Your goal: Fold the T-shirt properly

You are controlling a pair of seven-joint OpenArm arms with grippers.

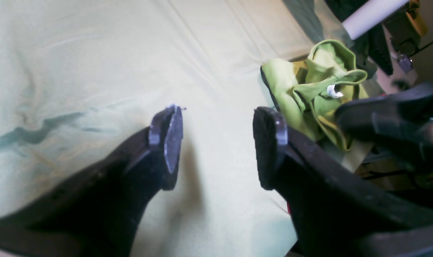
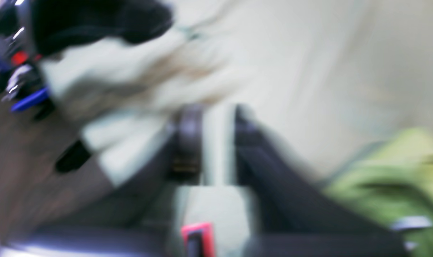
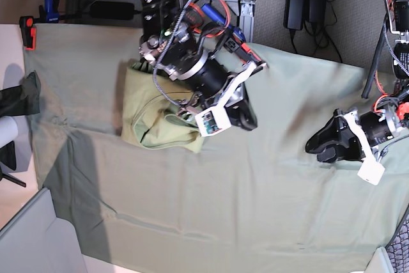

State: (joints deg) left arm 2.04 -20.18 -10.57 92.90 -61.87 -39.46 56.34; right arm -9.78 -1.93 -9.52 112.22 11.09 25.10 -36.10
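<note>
Crumpled shirt (image 3: 156, 123) risked snagging: our right tool (image 3: 246, 119) was partly open, empty, blurred mid-swing; left tool (image 1: 216, 142) hung apart.

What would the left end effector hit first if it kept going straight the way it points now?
Most likely the table cloth: the open left end effector points at bare cloth. The crumpled T-shirt lies off to one side, apparently outside that line, though depth is unclear.

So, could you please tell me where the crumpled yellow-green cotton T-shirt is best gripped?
Probably at the raised collar fold beside the small white neck tag of the yellow-green cotton T-shirt, approaching from above: that ridge stands proud of the bunched heap, giving the jaws an edge.
</note>
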